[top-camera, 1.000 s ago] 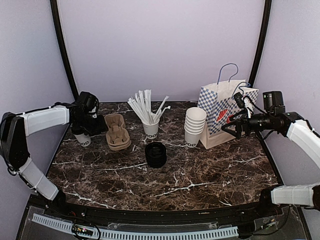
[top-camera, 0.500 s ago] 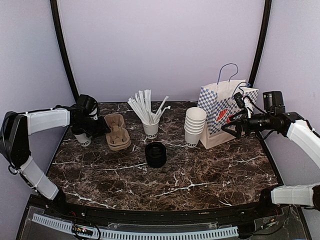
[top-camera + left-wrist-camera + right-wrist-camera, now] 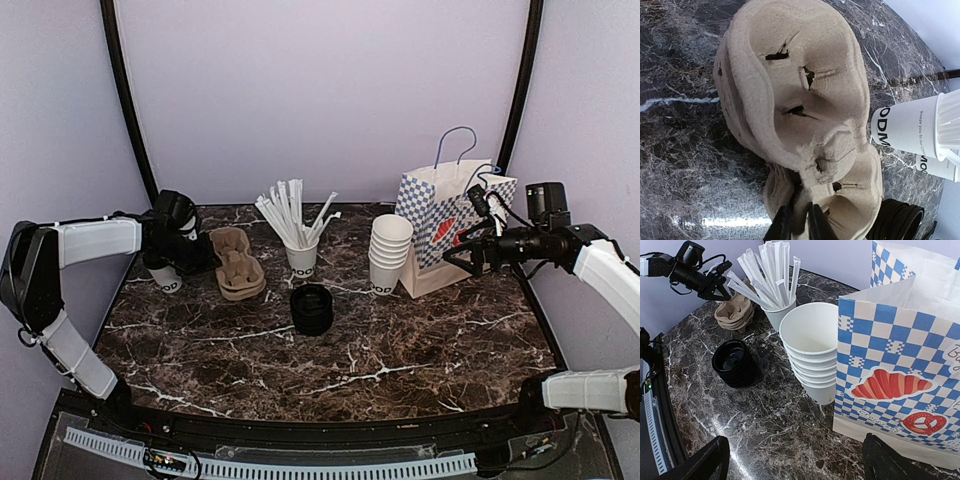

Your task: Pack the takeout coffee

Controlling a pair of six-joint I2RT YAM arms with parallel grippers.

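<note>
Marble table (image 3: pixel 400 360) | straw cup (image 3: pixel 900 132) reads "ODM" | left end effector (image 3: pixel 799 221) pinching carrier (image 3: pixel 790 100) | right end effector (image 3: pixel 452 257) wide

stacks 3: cups (image 3: pixel 389 255), lids (image 3: pixel 312 308), carriers (image 3: pixel 237 265) | straw cup (image 3: pixel 301 259) 1 | lone cup (image 3: pixel 166 280) 1 | bag (image 3: pixel 450 215) 1

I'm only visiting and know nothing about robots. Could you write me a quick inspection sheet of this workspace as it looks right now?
Surface: dark marble-look table; no spills seen.
Job's things: lettered white cup upright beside the left arm; black lids stacked mid-table; pulp carrier; checked paper bag.
Clutter: straw cup, stack of cups.
Grippers: left gripper pinches the pulp carrier's rim; right gripper open and empty, beside the bag.
Cables: black wires looping at the right wrist.
Surroundings: pale walls, black poles at the back.
</note>
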